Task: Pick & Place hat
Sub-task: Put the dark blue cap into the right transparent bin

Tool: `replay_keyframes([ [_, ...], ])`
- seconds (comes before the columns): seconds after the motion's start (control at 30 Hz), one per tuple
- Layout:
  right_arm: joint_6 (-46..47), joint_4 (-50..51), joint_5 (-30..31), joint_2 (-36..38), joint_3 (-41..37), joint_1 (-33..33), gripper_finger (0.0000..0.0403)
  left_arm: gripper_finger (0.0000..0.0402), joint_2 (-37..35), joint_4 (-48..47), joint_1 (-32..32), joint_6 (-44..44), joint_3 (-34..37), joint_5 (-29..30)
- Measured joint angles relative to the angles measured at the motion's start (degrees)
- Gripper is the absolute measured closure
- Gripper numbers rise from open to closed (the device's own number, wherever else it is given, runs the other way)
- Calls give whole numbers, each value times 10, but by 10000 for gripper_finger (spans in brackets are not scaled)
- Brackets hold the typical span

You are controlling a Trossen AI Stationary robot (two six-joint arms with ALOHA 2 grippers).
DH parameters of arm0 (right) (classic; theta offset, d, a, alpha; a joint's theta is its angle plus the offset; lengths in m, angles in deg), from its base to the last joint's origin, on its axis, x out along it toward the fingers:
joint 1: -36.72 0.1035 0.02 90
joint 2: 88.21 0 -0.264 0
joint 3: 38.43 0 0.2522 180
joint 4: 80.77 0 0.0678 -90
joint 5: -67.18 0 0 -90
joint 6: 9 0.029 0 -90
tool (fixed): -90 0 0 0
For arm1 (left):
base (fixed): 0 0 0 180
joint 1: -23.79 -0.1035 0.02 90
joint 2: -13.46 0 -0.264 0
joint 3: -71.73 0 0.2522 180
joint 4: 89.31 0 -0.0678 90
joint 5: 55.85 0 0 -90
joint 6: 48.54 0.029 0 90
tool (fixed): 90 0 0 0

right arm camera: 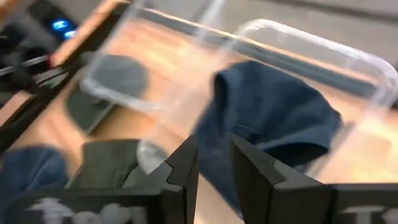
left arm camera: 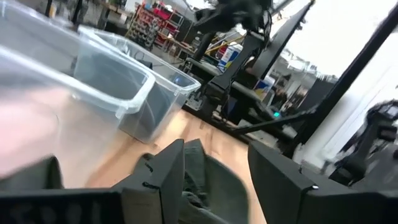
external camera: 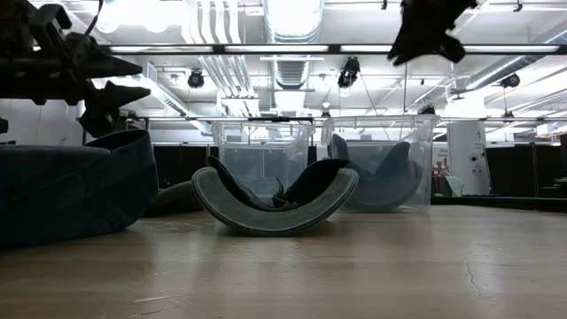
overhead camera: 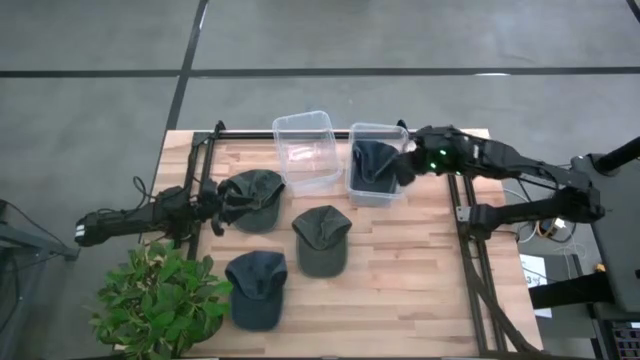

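Three hats lie on the wooden table: a dark green one (overhead camera: 252, 198), an olive one (overhead camera: 322, 238) (external camera: 275, 199) and a blue one (overhead camera: 256, 288) (external camera: 71, 190). Another dark blue hat (overhead camera: 375, 162) (right arm camera: 273, 115) lies inside the right clear bin (overhead camera: 378, 190) (external camera: 381, 164). My left gripper (overhead camera: 216, 207) (left arm camera: 214, 177) is open in the air above the green hat, with nothing between its fingers. My right gripper (overhead camera: 408, 165) (right arm camera: 214, 168) hovers above the right bin, open by a narrow gap with nothing between its fingers. My left gripper comes level from the table's left, its open fingers (left arm camera: 165, 171) well above the green hat. Neither finger touches the cloth. The hat lies flat on the table.
A second clear bin (overhead camera: 305, 150) (external camera: 264, 151) stands beside the right one at the table's far edge, with nothing seen in it. A potted plant (overhead camera: 160, 300) sits at the near left corner. Black frame rails (overhead camera: 470, 240) run along both sides. Bare wood shows at the near right.
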Motion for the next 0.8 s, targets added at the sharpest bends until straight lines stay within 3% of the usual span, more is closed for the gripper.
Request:
replay_keyframes([
  [0.2,-39,-39,17,72,-34,68,335,232,0,11,0,-47,-7,-1],
  [0.4,-42,-129,80,152,-105,132,334,232,9,-17,0,-42,-76,-35],
  [0.57,-46,-212,91,205,-175,162,328,232,57,-167,0,-42,-187,-44],
  [0.8,-47,-315,91,242,-248,172,336,232,204,-406,0,-96,-356,-49],
])
